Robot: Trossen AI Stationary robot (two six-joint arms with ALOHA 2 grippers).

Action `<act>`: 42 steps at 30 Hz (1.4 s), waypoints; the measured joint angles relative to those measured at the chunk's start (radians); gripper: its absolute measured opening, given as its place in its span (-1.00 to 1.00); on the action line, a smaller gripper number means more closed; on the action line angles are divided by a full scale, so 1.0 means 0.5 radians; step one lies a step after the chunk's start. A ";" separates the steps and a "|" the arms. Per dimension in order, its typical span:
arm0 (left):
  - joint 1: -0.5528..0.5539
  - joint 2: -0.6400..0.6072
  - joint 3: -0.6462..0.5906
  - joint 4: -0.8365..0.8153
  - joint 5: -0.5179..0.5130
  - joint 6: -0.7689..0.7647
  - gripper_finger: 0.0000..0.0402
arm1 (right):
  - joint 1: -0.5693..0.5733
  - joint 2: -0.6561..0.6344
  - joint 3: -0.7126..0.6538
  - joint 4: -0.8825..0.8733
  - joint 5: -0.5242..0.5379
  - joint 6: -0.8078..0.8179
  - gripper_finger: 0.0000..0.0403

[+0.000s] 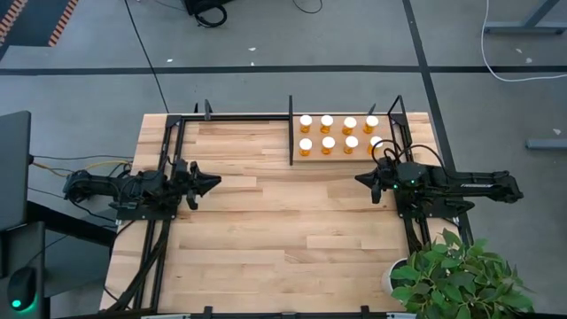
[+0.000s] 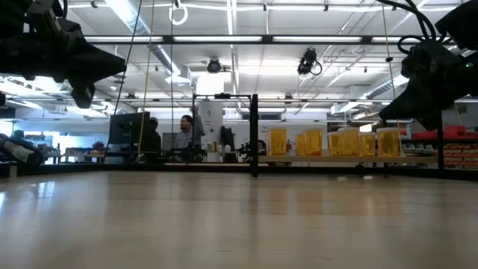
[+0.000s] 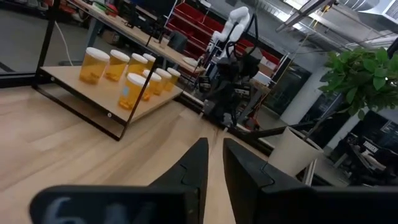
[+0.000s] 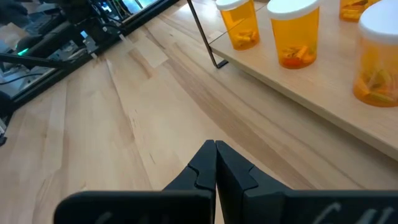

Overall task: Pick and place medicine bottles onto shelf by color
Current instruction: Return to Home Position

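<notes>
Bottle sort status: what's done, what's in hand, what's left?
Done: all eight bottles stand on the shelf, two rows of four. In hand: nothing; the right pincer is shut and empty, the left pincer narrowly open and empty, both over the table. Left: no bottle shows off the shelf.

Here's the planked wooden tabletop [image 1: 266, 230], and at its far right end sits the shelf [image 1: 340, 157], a pale panel edged with black bars. On the panel are eight medicine bottles [image 1: 328, 143], upright with white caps up, packed close in two rows of four.
</notes>
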 joint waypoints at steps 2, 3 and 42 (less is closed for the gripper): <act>0.000 0.000 0.000 0.001 0.001 0.000 -0.71 | 0.000 0.000 0.000 -0.001 0.000 0.000 -0.96; 0.000 0.000 0.000 0.001 0.001 0.000 -0.70 | 0.000 0.000 0.000 -0.001 0.000 0.000 -0.96; 0.001 0.000 0.000 0.014 0.001 0.000 -0.71 | 0.000 0.000 0.001 -0.003 0.001 -0.001 -0.96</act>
